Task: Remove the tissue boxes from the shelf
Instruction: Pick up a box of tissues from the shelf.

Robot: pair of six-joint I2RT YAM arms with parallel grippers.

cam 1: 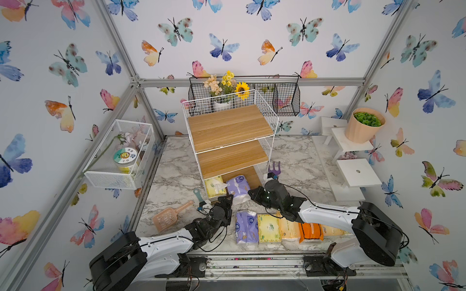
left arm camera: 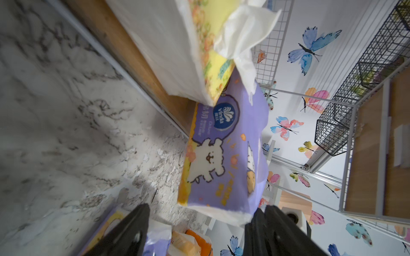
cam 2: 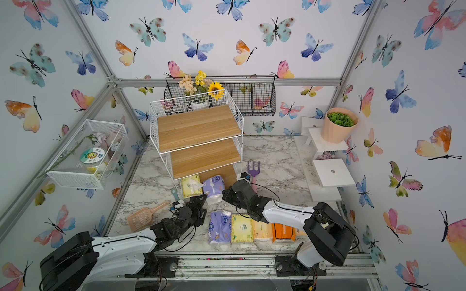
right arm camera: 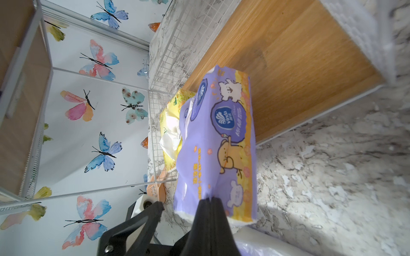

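Note:
The shelf (cam 1: 230, 131) stands mid-table, and its two upper boards are bare. On its bottom board lie a yellow tissue box (cam 1: 214, 187) with a tissue sticking out and a purple tissue box (cam 1: 238, 189) (right arm camera: 221, 144). The purple one juts out past the board's front edge over the table. My right gripper (cam 1: 249, 193) (right arm camera: 208, 199) is shut, pinching the wrapper at that box's near end. My left gripper (cam 1: 228, 199) (left arm camera: 202, 226) stands open just in front of the same purple box (left arm camera: 221, 159), with nothing between its fingers. Several more tissue boxes lie in a row on the table's front: purple (cam 1: 245, 228), yellow-green (cam 1: 268, 228), peach (cam 1: 288, 228), orange (cam 1: 311, 231).
A peach scoop (cam 1: 171, 216) and a teal tool (cam 1: 199, 195) lie left of my left arm. A purple rake (cam 1: 274, 169) lies right of the shelf. White steps (cam 1: 353, 171) with a plant pot (cam 1: 363, 124) fill the right side. A white mesh box (cam 1: 118, 156) hangs on the left wall.

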